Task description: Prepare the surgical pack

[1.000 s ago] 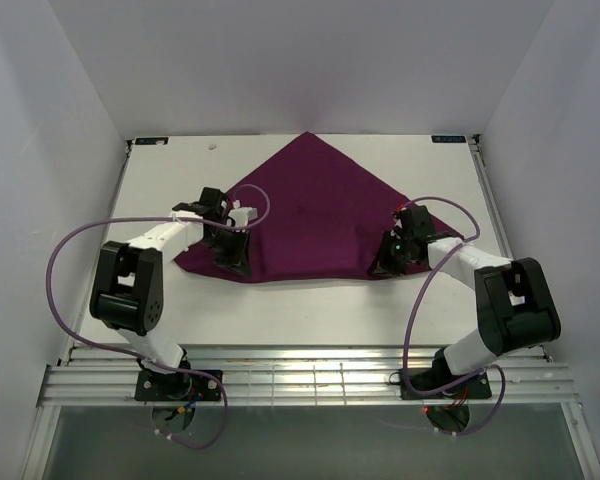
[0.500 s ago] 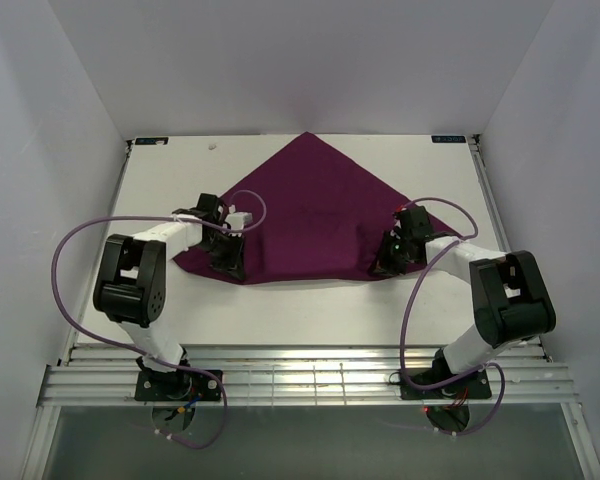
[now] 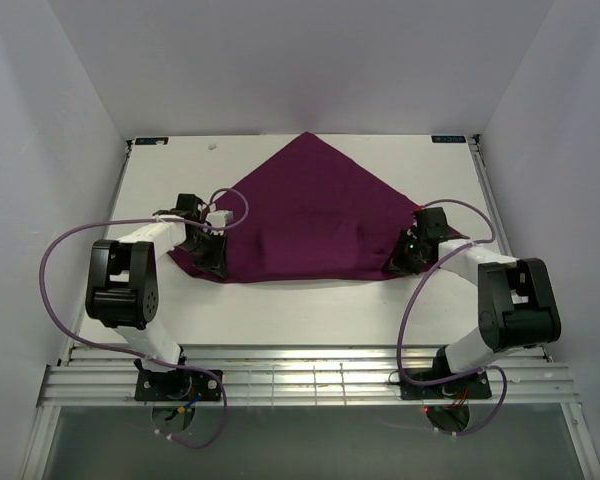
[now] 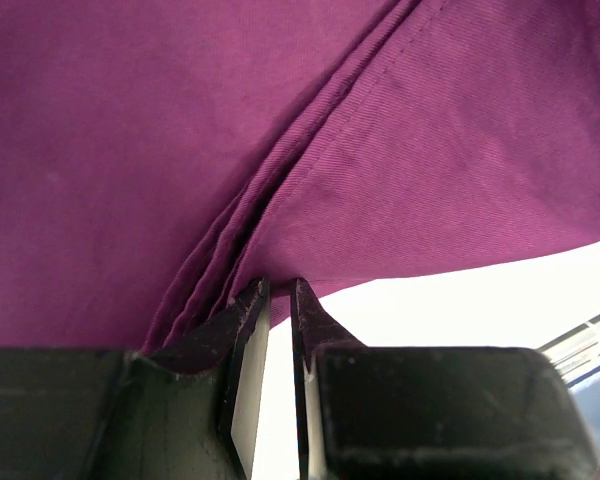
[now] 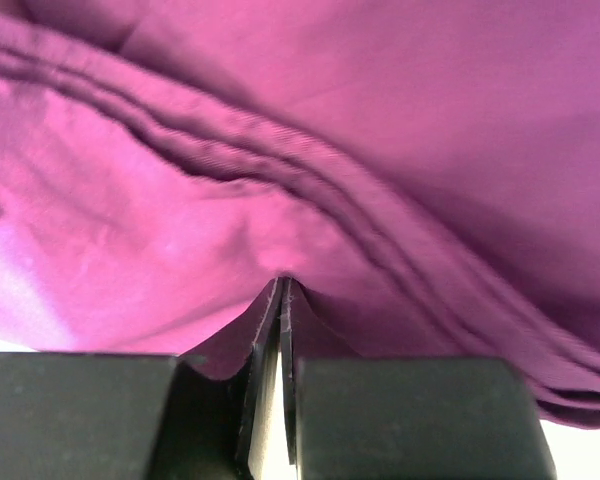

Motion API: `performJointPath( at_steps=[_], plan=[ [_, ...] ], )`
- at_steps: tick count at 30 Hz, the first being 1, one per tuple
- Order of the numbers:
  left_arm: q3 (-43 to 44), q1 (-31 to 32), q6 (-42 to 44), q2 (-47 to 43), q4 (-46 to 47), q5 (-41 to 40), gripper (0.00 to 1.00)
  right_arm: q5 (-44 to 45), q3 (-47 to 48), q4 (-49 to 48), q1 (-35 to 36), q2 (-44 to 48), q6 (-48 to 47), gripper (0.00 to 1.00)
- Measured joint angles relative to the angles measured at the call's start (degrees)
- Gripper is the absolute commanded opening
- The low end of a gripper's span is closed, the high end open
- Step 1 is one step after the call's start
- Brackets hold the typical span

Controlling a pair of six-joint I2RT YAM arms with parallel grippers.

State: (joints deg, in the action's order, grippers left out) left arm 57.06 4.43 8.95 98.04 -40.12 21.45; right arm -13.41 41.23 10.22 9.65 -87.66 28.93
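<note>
The right pincer (image 5: 282, 285) is pinching the purple cloth (image 3: 310, 215), which is bunching at its tips. The left pincer (image 4: 275, 290) is sitting narrowly parted against the folded hem; I cannot tell if it grips.

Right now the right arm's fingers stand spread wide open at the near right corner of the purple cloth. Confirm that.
Not quite. The right fingers are shut, not spread wide, and pinch a fold of the purple cloth at its near right corner. The right wrist view shows it.
</note>
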Motion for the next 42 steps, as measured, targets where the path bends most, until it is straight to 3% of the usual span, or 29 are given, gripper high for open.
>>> performJointPath(
  at_steps=[22, 29, 35, 42],
  plan=[
    [0.00, -3.26, 1.81, 0.00, -0.11, 0.17, 0.27, 9.66, 0.24, 8.11, -16.65, 4.15, -4.72, 0.08],
    [2.69, -6.23, 1.81, 0.00, -1.66, -0.04, 0.37, 13.66, 4.04, 11.96, -20.11, 4.20, -7.89, 0.08],
    [9.64, -6.73, 1.46, -1.88, -3.28, 1.51, 0.39, 14.91, 10.86, 13.84, -16.79, 4.83, -11.30, 0.08],
    [11.19, -8.00, 0.74, -7.96, -4.63, 0.74, 0.42, 10.12, 20.74, 11.45, -4.17, 2.95, -15.72, 0.08]
  ],
)
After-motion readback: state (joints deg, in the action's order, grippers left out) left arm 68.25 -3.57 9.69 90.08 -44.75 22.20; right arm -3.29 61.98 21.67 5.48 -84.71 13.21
